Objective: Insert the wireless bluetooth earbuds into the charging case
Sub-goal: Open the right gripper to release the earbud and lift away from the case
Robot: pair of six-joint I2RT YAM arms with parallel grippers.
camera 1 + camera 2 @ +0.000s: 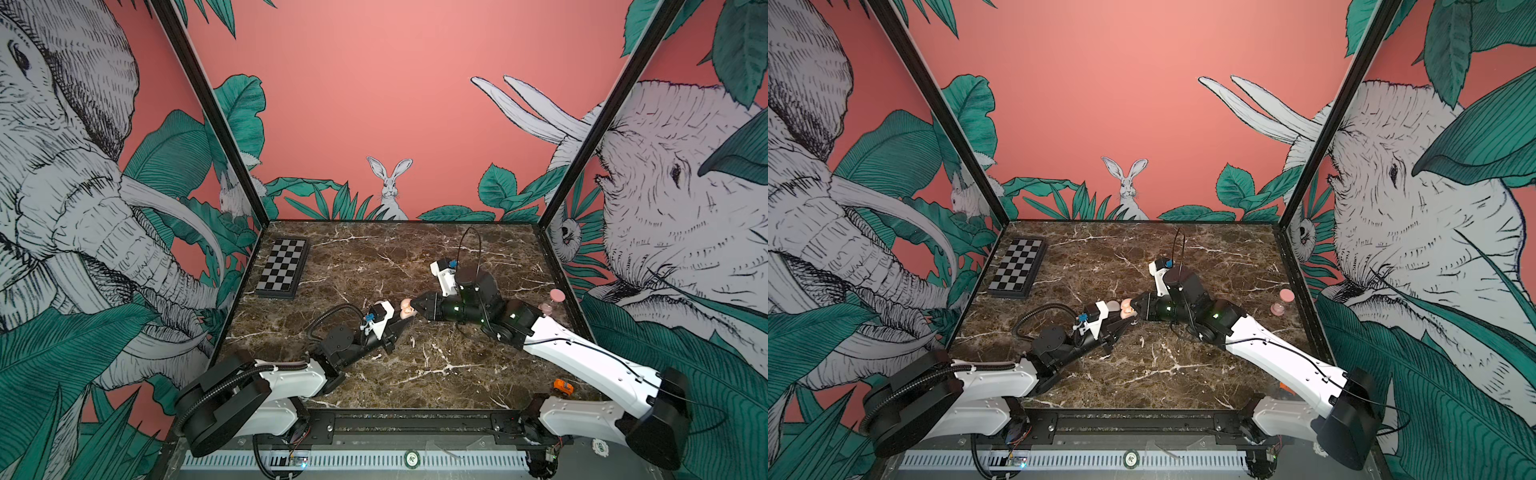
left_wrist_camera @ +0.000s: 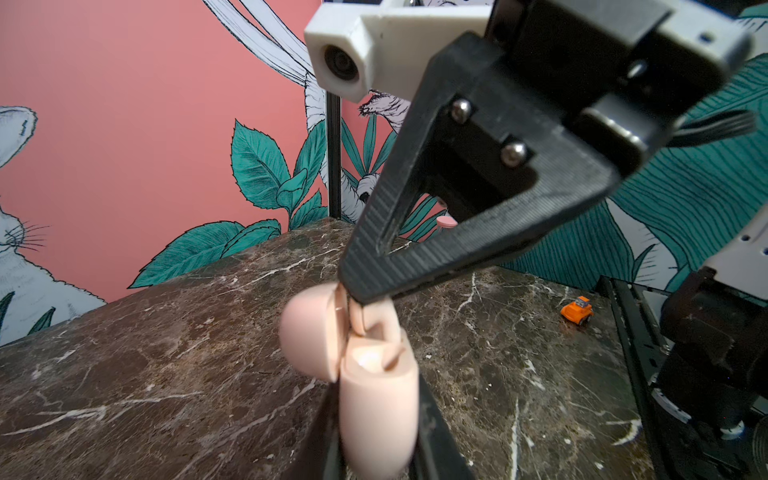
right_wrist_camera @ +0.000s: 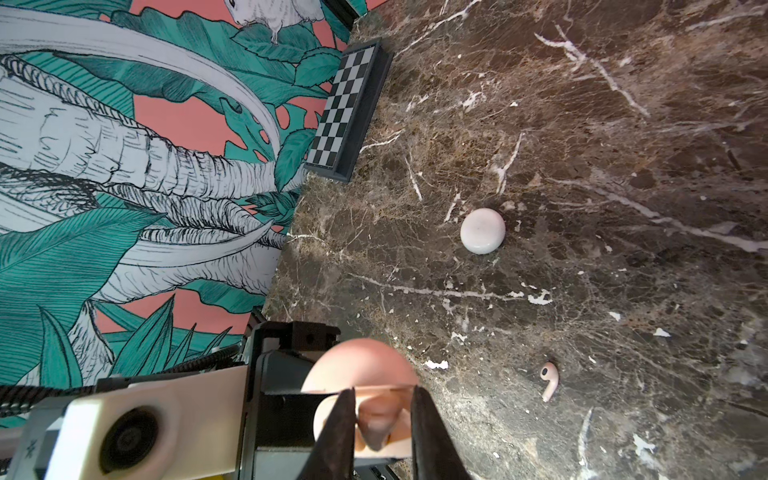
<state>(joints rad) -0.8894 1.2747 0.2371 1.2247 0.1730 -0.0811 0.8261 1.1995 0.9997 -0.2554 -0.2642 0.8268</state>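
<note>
Left gripper [image 2: 376, 386]: jaws clamped on the open pink charging case [image 2: 374, 424], mouth facing the right gripper [image 3: 383, 390]. Right jaws stand narrowly parted astride one earbud [image 3: 376, 419], its stem entering the well. Whether they pinch it or only flank it cannot be told. Second earbud [image 3: 548, 380] lies flat on the surface [image 3: 623, 166], clear of both.

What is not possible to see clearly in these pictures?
Left wrist view: how the left gripper clamps the charging case; blurred, cut by the edge.
Right wrist view: whether the right gripper touches the earbud; blurred.
Both top views: shape of the second earbud; too small.
</note>
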